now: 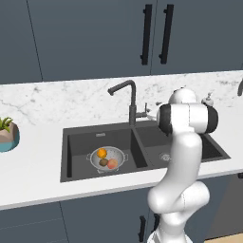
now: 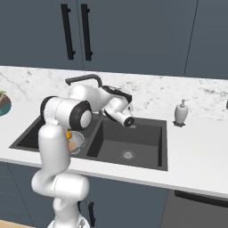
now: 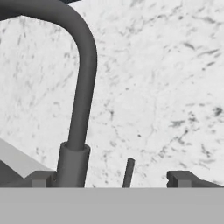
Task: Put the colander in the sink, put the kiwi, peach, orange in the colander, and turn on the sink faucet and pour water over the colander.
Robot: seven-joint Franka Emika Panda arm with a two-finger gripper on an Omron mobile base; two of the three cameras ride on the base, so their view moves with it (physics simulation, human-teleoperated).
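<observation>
Currently, the gripper (image 3: 113, 177), fingers spread wide and holding nothing, is approaching the faucet lever (image 3: 128, 172); pushing it comes next.

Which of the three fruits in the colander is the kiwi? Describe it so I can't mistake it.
Find the dark sink in the white counter; in its left basin sits the silvery colander. Three fruits lie inside: the orange at the back, the peach front right, and the kiwi front left. The kiwi is the smallest, a dull dark brown.
</observation>
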